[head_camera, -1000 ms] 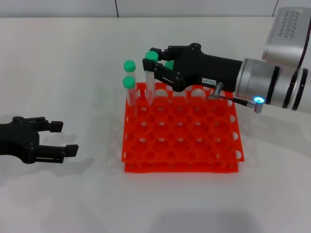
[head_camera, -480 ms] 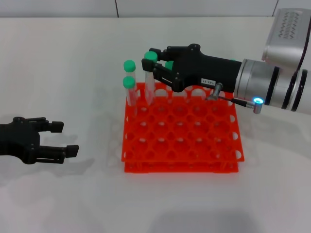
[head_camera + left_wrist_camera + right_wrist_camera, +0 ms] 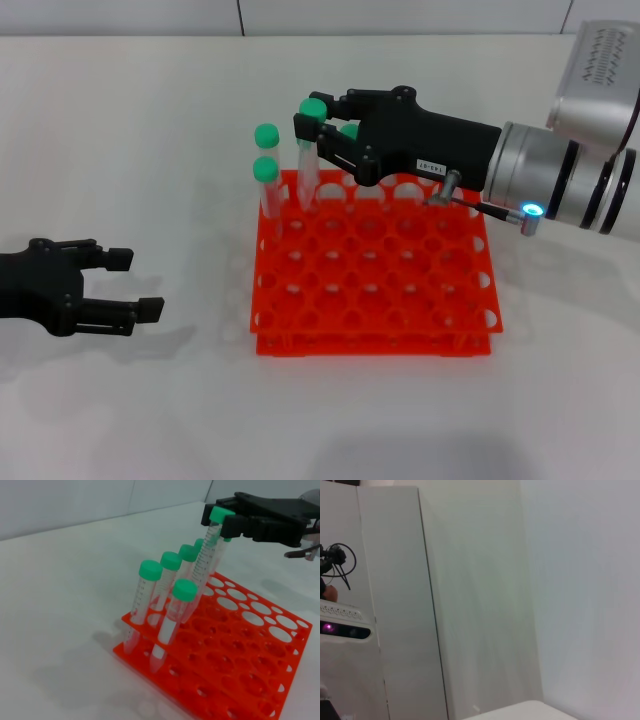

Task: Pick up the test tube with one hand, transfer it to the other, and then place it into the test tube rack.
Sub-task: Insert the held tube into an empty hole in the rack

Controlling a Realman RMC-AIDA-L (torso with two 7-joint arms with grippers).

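From the head view, we are gripping the test tube [image 3: 309,150] by its green cap in the right gripper [image 3: 318,125], the tube standing nearly upright with its tip in a back-row hole of the test tube rack [image 3: 375,275]. The left gripper [image 3: 120,290] is hanging parked and spread apart above the table [image 3: 120,130], well away. From the left wrist view, we are seeing the tube [image 3: 207,560] leaning slightly, so it is needing to travel straight down its long axis. The right wrist view is showing mostly walls.

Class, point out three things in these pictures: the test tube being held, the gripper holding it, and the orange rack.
test tube [image 3: 209,547]: left wrist view, on the clear body below the green cap.
right gripper [image 3: 318,128]: head view, midway between its fingertips.
test tube rack [image 3: 400,280]: head view, on its orange top plate.
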